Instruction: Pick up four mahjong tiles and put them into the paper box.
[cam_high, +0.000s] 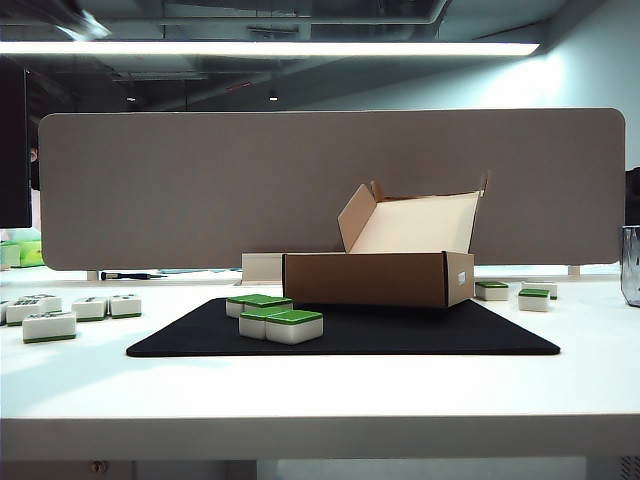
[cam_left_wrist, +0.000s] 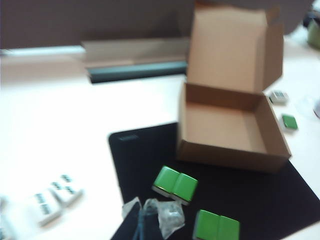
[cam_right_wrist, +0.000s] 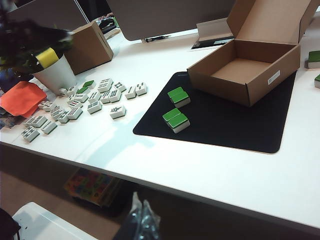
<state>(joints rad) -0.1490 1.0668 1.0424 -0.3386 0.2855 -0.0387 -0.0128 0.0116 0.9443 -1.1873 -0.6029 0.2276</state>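
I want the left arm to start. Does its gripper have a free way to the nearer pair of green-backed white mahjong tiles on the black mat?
Probably yes. The left gripper, shut, hangs high up and to the left of the pair of green-backed white mahjong tiles on the black mat; nothing lies between them, though it must open first.

The left end effector (cam_left_wrist: 152, 212), closed and empty, hangs high up and to the left of two pairs of green-backed tiles (cam_left_wrist: 175, 183) on the black mat (cam_left_wrist: 280, 200), the open box (cam_left_wrist: 230, 125) behind them.
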